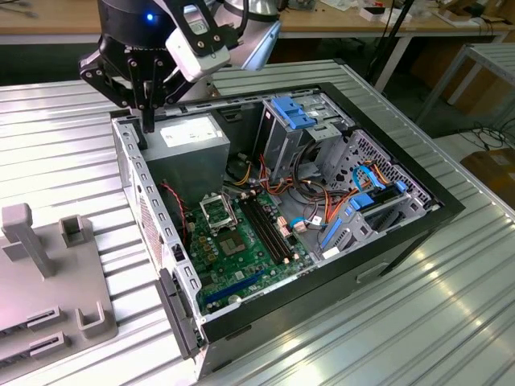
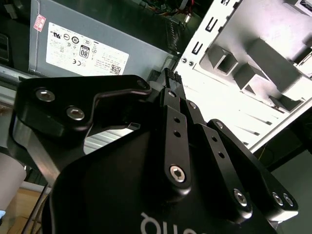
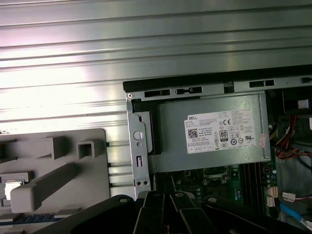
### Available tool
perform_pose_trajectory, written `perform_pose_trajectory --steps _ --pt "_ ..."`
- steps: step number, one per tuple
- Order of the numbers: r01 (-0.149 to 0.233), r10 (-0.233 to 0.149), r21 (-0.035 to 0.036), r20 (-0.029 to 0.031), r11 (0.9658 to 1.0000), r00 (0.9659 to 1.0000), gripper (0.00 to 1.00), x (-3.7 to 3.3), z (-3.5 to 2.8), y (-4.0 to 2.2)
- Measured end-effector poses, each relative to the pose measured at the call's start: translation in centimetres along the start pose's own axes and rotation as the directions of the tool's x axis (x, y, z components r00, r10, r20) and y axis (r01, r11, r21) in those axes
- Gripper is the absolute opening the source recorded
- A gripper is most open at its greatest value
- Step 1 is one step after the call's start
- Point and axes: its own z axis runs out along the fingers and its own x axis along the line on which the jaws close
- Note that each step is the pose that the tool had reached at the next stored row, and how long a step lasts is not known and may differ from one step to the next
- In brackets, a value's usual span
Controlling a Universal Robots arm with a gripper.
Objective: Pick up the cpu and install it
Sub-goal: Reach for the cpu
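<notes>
My gripper (image 1: 149, 121) hangs above the far corner of the open computer case (image 1: 129, 161) on the exterior view's left, next to the grey power supply (image 1: 189, 137). Its black fingers are pressed together in both wrist views (image 2: 170, 90) (image 3: 168, 195), and I see nothing between them. The cpu is in the grey fixture at the first wrist view's left edge. On the green motherboard (image 1: 241, 249) sits the black square socket (image 1: 216, 211) in its metal frame, lower than the gripper and toward the exterior view's right; the first wrist view also catches the socket (image 3: 217, 171) just past the power supply (image 3: 219, 129).
A grey fixture block (image 1: 48, 273) with upright posts stands on the ribbed metal table at the exterior view's left. Inside the case are drive cages with blue latches (image 1: 294, 112), bundled cables (image 1: 314, 189) and memory slots (image 1: 269, 229).
</notes>
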Motion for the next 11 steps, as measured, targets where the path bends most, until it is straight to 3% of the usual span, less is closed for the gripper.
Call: perform_pose_trajectory --steps 11 --pt "0.000 0.000 0.0003 -0.0040 1.0000 1.0000 0.11 0.61 0.04 -0.05"
